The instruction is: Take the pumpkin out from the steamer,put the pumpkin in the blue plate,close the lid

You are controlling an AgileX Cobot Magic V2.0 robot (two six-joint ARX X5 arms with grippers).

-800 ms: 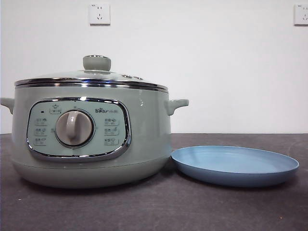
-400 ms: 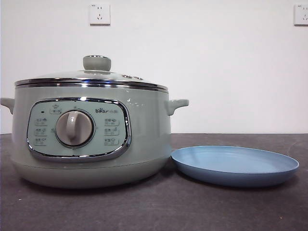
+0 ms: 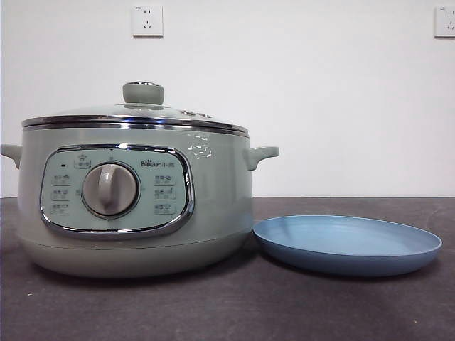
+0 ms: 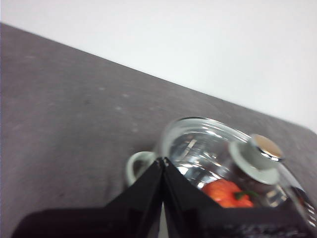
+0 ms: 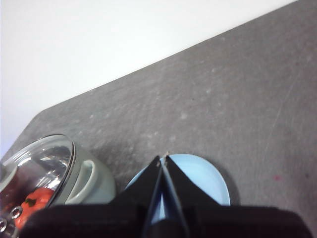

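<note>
The sage-green steamer (image 3: 135,199) stands on the left of the table with its glass lid (image 3: 138,114) on. Through the lid the orange pumpkin (image 4: 225,192) shows inside the pot, and the right wrist view shows the pumpkin (image 5: 33,202) too. The blue plate (image 3: 347,243) lies bare to the steamer's right. My left gripper (image 4: 162,161) hangs shut high above the steamer's handle side. My right gripper (image 5: 163,158) hangs shut high above the plate (image 5: 208,178). Neither arm shows in the front view.
A dark grey table (image 3: 234,305) carries everything, with a white wall behind holding two sockets (image 3: 147,20). The steamer's side handles (image 3: 260,154) stick out left and right. Its control panel and dial (image 3: 109,189) face the front.
</note>
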